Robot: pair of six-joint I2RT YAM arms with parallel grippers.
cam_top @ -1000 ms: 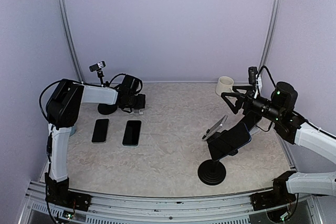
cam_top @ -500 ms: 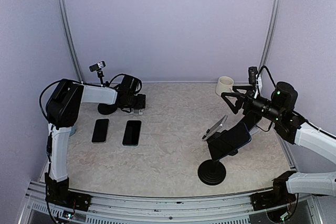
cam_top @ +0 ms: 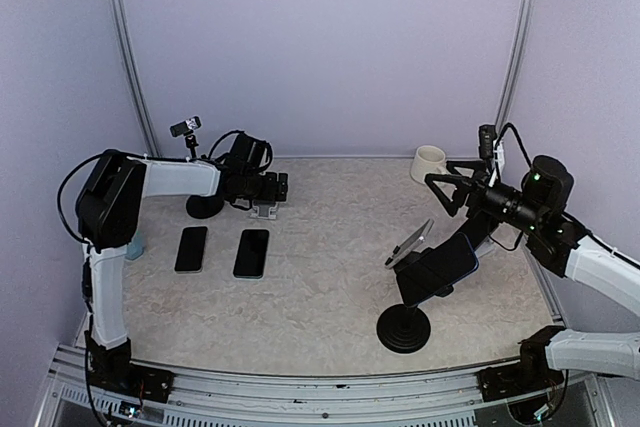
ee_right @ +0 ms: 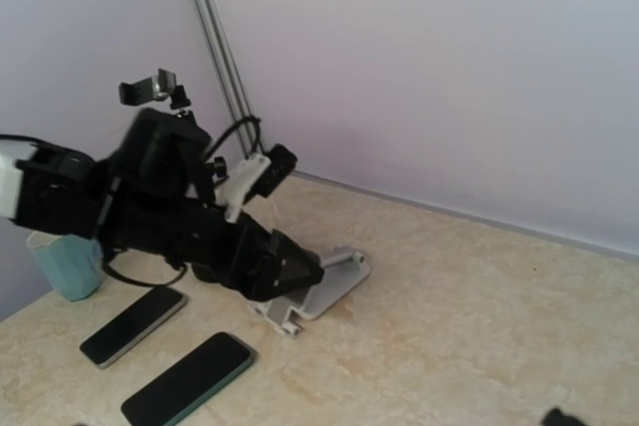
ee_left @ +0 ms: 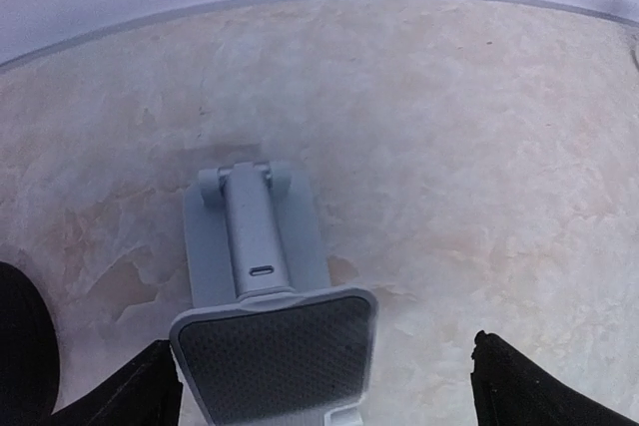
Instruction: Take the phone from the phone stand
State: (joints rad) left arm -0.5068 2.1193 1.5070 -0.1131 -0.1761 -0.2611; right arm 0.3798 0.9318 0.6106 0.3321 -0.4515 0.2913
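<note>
The grey stand [ee_left: 270,346] runs off the left wrist view's lower edge, fingers [ee_left: 529,396] mostly cropped

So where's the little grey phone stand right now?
Seen from above, the grey stand sits at the back left of the table, right beneath the open left gripper, with two phones lying flat just in front of it.

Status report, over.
Left gripper open over empty gray stand. Right gripper open beside black stand, phone on it. Two phones flat on table. Nothing in the way.
</note>
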